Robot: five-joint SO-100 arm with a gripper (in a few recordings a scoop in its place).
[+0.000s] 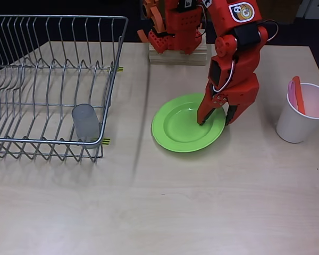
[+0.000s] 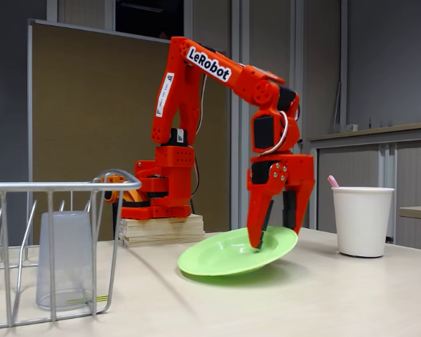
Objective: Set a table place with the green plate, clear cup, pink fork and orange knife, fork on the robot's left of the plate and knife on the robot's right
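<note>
Gripper (image 1: 217, 119) sits over the right rim of the green plate (image 1: 178, 127); in the fixed view it (image 2: 272, 232) has one finger inside the dish and one outside, opening around the rim. Plate (image 2: 224, 256) is tilted: right edge lifted off the desk (image 1: 202, 202), left edge touching it.

Clear cup (image 1: 85, 121) stands upside-down in the front right corner of the wire dish rack (image 1: 21, 69), close against the rack's front wire. In the fixed view the cup (image 2: 64, 260) is behind the rack's (image 2: 56, 189) end wires.

White paper cup (image 1: 300, 114) stands near the desk's right edge, well apart from the plate. Orange knife (image 1: 298, 95) and pink fork (image 1: 291, 94) stand inside it, leaning on the left wall, touching each other. In the fixed view the fork tip (image 2: 332, 181) pokes above the cup (image 2: 362, 219) rim; can't make out the knife there.

Open room: bare strip of desk between rack and plate, another between plate and white cup, and the whole front half of the desk is free. Arm base stands on a wooden block (image 1: 178, 54) at the desk's back edge, just behind the plate.
</note>
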